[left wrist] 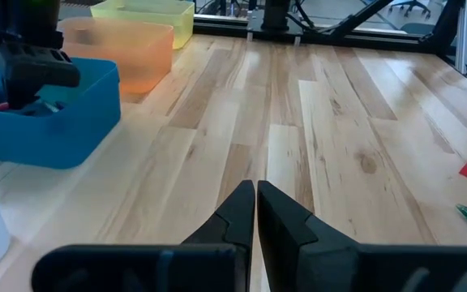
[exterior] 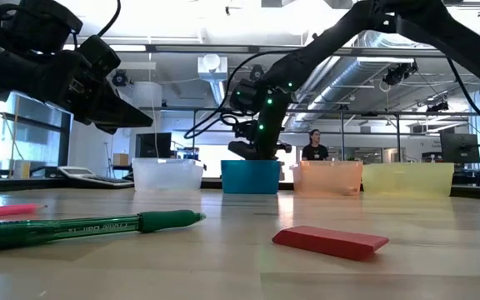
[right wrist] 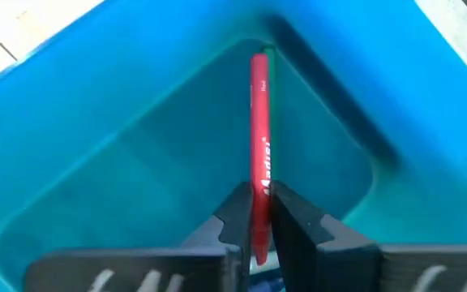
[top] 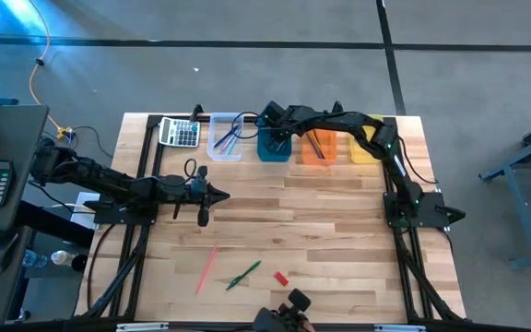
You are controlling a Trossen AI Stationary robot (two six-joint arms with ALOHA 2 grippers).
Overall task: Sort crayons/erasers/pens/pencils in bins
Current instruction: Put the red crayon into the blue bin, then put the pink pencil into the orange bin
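Fingers of the right gripper stand a narrow gap apart with a red pen between them, pressed on both sides, so we read this as a grip on the pen. In the right wrist view the pen runs from the fingertips down toward the floor of the blue bin, and we cannot tell whether its far end touches the bottom. From above, the right gripper sits over the blue bin at about 12 o'clock on the table, its arm reaching across from the 3 o'clock side.

We see the left gripper with its two fingers pressed together and nothing between them; it hangs above bare wood near 9 o'clock, at in the high view.

Along the 12 o'clock edge the four bins stand in a row: clear bin holding a few thin sticks, then blue, then orange bin with sticks inside, then yellow bin. A grey calculator lies just beside the clear bin, toward 9 o'clock.

Loose items lie near 6 o'clock: a pink stick, a green pen and a red eraser, each apart from the others. In the low view the green pen and red eraser lie flat on the wood. A person stands in the room behind the bins.
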